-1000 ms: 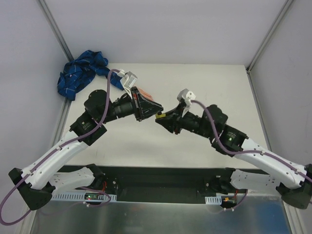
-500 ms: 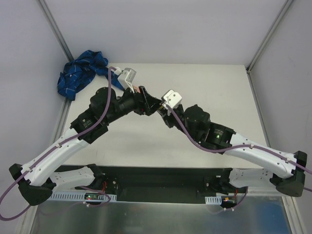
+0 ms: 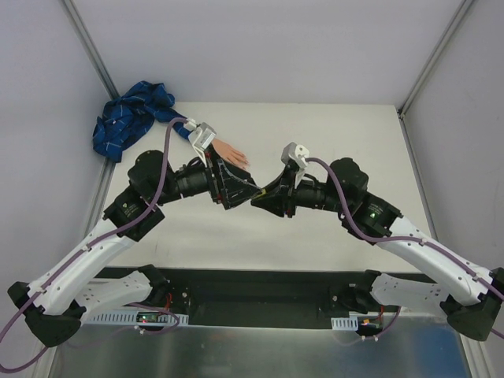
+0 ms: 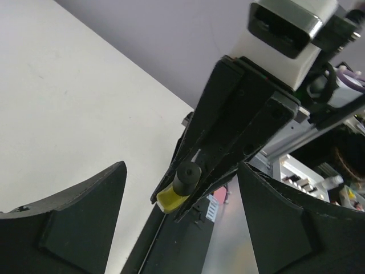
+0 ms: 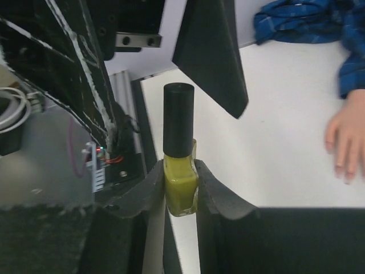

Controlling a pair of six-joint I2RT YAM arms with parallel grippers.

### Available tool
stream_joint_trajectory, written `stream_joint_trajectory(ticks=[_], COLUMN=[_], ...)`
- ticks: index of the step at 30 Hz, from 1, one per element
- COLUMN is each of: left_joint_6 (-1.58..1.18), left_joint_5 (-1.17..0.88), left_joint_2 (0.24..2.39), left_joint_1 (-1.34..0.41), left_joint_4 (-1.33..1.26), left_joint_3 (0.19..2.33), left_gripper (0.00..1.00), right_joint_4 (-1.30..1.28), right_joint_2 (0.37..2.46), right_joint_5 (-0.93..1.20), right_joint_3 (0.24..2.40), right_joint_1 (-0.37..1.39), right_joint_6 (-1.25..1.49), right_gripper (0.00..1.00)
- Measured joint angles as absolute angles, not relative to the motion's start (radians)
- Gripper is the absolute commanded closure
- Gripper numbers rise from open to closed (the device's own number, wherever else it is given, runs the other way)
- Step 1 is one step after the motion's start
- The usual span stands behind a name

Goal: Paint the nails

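Observation:
A small flesh-coloured mannequin hand (image 3: 230, 151) lies palm down on the white table, its blue plaid sleeve (image 3: 132, 116) bunched at the far left corner. The nails (image 5: 340, 166) show faintly at its fingertips on the right edge of the right wrist view. My right gripper (image 5: 181, 171) is shut on a yellow-green polish bottle (image 5: 180, 185) whose black cap (image 5: 178, 119) points toward my left gripper. My left gripper (image 4: 181, 171) is open, its fingers (image 4: 85, 220) standing wide on either side of the cap (image 4: 187, 176) without touching it. Both grippers meet above mid-table, just in front of the hand.
Grey booth walls and metal frame posts (image 3: 88, 47) close the table at back and sides. The black base rail (image 3: 260, 287) with both arm mounts runs along the near edge. The right arm's wrist camera (image 4: 288, 31) hangs close above my left fingers.
My left gripper has opened from shut and released the cap. Both grippers have barely moved from their place above mid-table. The bottle stays in the right gripper.

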State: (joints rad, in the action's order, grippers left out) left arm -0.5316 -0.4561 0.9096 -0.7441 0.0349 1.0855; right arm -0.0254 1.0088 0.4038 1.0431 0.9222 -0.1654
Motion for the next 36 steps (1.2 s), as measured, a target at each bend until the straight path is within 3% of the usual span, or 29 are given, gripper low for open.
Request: stream_joint_trajectory(ticks=[5, 10, 14, 17, 18, 23, 25, 29, 31, 34, 36], left_joint_6=[-0.54, -0.554, -0.569, -0.575, -0.578, -0.555, -0.551, -0.55, -0.54, -0.54, -0.545], left_joint_5=[-0.554, -0.594, -0.616, -0.627, -0.629, -0.601, -0.543, -0.399, -0.293, -0.165, -0.133], left_joint_2=[0.908, 0.907, 0.913, 0.928, 0.933, 0.949, 0.951, 0.947, 0.95, 0.979, 0.994], left_joint_1=[-0.739, -0.739, -0.739, -0.739, -0.739, -0.738, -0.738, -0.756, -0.788, -0.83, -0.833], left_joint_4=[-0.03, -0.069, -0.079, -0.086, -0.087, -0.084, -0.055, -0.022, -0.006, 0.037, 0.044], left_joint_3=[1.065, 1.064, 1.065, 1.065, 1.065, 1.067, 1.067, 1.068, 1.076, 1.096, 1.105], left_gripper=[0.37, 0.47, 0.62, 0.83, 1.0, 1.0, 1.0, 1.0, 1.0, 1.0, 0.85], right_joint_4=[0.007, 0.043, 0.068, 0.078, 0.078, 0.051, -0.011, -0.102, -0.081, -0.06, -0.057], right_joint_2=[1.007, 0.997, 0.996, 0.996, 0.996, 0.995, 0.996, 1.07, 1.12, 1.165, 1.168], right_joint_5=[0.556, 0.61, 0.63, 0.636, 0.633, 0.541, 0.329, -0.348, -0.574, -0.735, -0.744], right_joint_3=[1.032, 1.032, 1.032, 1.032, 1.032, 1.03, 1.048, 1.141, 1.158, 1.158, 1.151], right_joint_1=[0.886, 0.863, 0.859, 0.859, 0.859, 0.874, 0.955, 1.237, 1.311, 1.348, 1.345], right_joint_6=[-0.093, -0.054, -0.033, -0.026, -0.026, -0.034, -0.094, -0.258, -0.331, -0.408, -0.435], right_gripper=[1.0, 1.0, 1.0, 1.0, 1.0, 1.0, 1.0, 1.0, 1.0, 1.0, 1.0])
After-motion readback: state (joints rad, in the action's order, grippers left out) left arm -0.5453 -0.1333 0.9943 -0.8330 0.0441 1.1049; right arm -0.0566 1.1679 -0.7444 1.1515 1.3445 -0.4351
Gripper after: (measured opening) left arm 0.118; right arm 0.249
